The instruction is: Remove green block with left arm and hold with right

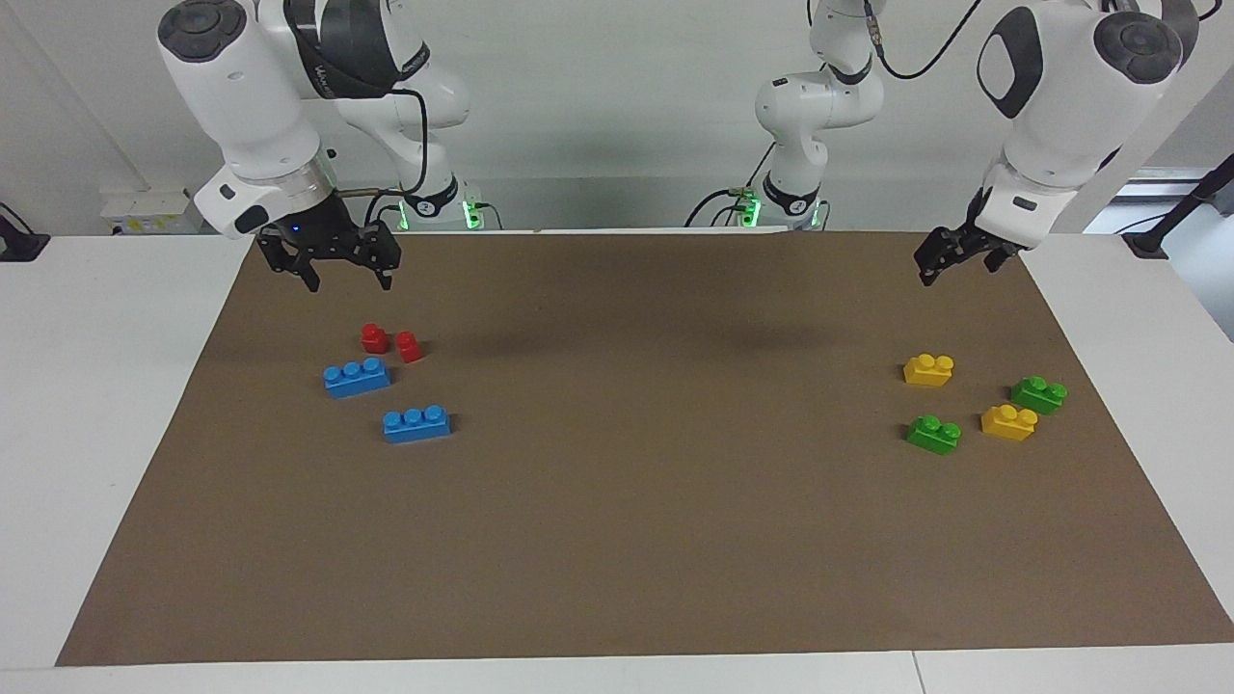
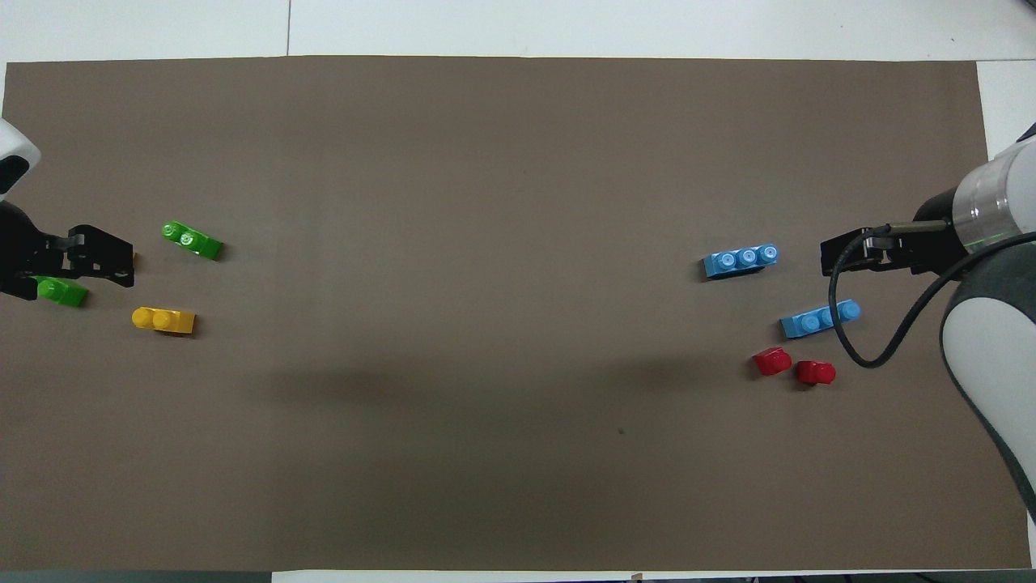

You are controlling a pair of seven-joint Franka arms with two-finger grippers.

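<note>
Green blocks (image 1: 934, 435) (image 1: 1038, 394) lay among yellow bricks (image 1: 928, 370); I saw my left gripper (image 1: 950, 265) open, empty, above the mat (image 1: 617, 540); right gripper (image 1: 342, 277) open, empty.

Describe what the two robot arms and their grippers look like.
Both arms are glossy white with dark grey round joint caps and green lights at their bases. The left gripper and right gripper are black, with two fingers each. Black cables loop along both arms. The right wrist has a clear ring with a small green light.

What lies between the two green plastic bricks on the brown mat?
In the facing view, a yellow two-stud plastic brick sits between the green brick nearer the robots and the farther one.
</note>
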